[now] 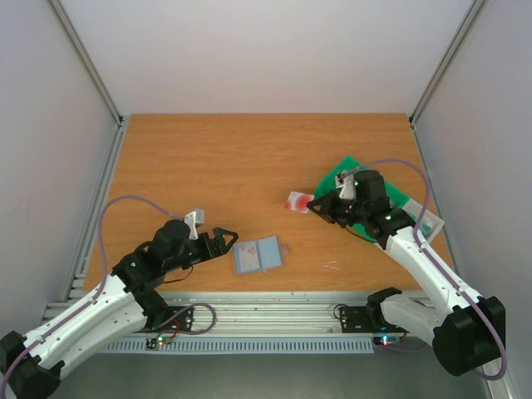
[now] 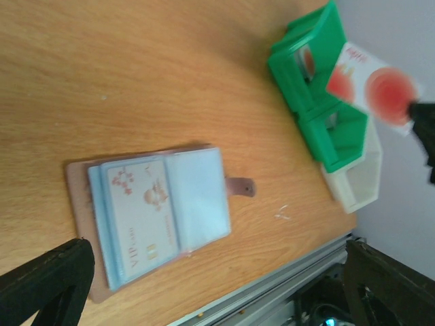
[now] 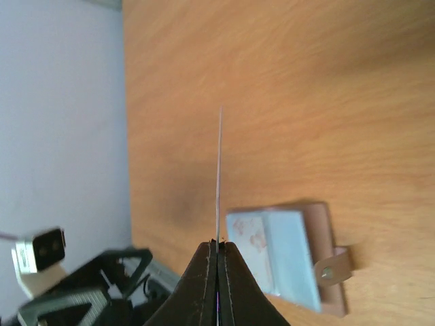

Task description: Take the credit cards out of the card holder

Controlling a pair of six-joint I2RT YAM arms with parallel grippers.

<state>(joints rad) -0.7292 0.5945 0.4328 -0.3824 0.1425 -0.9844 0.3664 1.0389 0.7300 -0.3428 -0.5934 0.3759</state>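
Observation:
The card holder [image 1: 258, 254] lies open on the table near the front edge, blue-grey sleeves over a brown cover. A pale VIP card [image 2: 139, 217] shows in its left sleeve. It also shows in the right wrist view [image 3: 282, 257]. My right gripper [image 1: 314, 204] is shut on a white card with red round marks [image 1: 298, 203], held in the air above the table, left of the green tray. That card shows edge-on in the right wrist view [image 3: 219, 176] and flat in the left wrist view [image 2: 372, 87]. My left gripper [image 1: 226, 241] is open and empty, just left of the holder.
A green compartmented tray [image 1: 349, 176] stands at the right under my right arm; it also shows in the left wrist view [image 2: 319, 95], with a white container [image 2: 357, 178] beside it. The table's metal front rail [image 1: 266, 303] runs close in front of the holder.

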